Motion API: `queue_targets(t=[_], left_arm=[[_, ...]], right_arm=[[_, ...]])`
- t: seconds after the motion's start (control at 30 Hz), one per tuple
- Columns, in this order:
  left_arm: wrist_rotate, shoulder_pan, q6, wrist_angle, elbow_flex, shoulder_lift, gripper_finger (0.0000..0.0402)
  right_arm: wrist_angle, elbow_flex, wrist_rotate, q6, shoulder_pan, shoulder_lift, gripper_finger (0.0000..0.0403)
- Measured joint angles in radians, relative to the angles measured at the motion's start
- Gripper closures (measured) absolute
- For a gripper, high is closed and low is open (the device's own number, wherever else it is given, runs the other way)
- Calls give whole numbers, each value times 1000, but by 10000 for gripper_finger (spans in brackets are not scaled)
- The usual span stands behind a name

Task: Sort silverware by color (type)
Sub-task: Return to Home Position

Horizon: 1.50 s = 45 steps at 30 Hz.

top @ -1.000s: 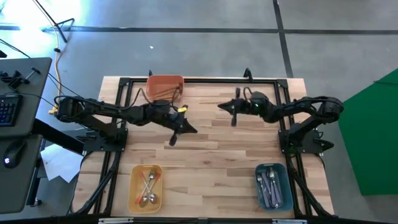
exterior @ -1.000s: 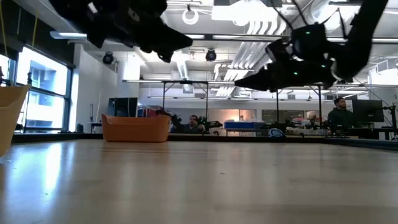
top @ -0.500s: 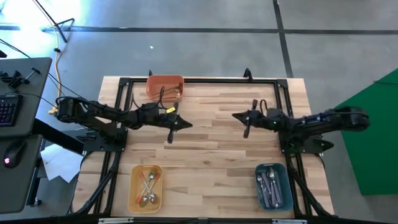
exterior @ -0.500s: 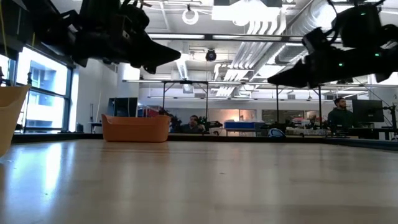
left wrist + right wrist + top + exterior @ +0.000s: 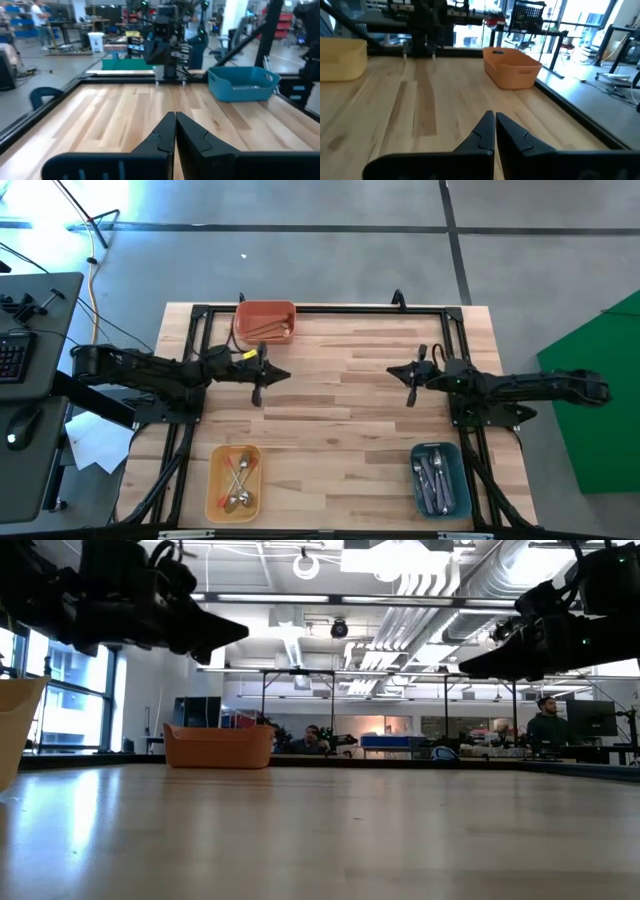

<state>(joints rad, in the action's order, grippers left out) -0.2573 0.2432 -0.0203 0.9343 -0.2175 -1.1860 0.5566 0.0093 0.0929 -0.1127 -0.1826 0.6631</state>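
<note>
The silverware lies sorted in three bins in the high view: gold spoons in the red bin [image 5: 265, 321] at the far edge, orange-handled spoons [image 5: 238, 480] in the yellow bin [image 5: 234, 481] near left, purple-handled spoons [image 5: 433, 478] in the teal bin [image 5: 439, 478] near right. My left gripper [image 5: 262, 378] hovers shut and empty over the table's left middle, its fingers [image 5: 175, 131] together in its wrist view. My right gripper [image 5: 408, 381] hovers shut and empty over the right middle, fingers [image 5: 495, 127] together.
Bare wooden table between the two grippers. A black frame [image 5: 320, 310] runs around the table edges. The left wrist view shows the teal bin [image 5: 243, 83] and the right arm's base [image 5: 167, 45]; the right wrist view shows the red bin [image 5: 512, 66] and yellow bin [image 5: 340, 59].
Both arms have drawn back from the table's middle: the left gripper toward the left edge, the right gripper toward the right edge and slightly nearer. In the low view both have stayed at about the same height. Fingers stay shut.
</note>
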Motion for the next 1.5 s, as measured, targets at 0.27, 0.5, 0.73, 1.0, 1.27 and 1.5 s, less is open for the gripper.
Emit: queue_targets(t=[0.27,0.5,0.73,1.0,1.27,1.5], left_arm=[[5,53,29,-4,139,201,399],[42,75,24,-160,205,441,399],[34,115,-8,-434,204,659,399],[36,153,8,-751,204,984,398],[89,149,-17,-906,203,1182,398],[104,133,8,-898,203,1183,398]], right_arm=[[-203,0,-16,1,-22,-201,403],[-348,0,-34,3,-23,-386,403],[-534,0,-38,14,-24,-573,403],[-537,0,-50,-4,-56,-662,403],[-534,0,-25,2,-82,-658,403],[-526,0,20,3,-101,-659,403]])
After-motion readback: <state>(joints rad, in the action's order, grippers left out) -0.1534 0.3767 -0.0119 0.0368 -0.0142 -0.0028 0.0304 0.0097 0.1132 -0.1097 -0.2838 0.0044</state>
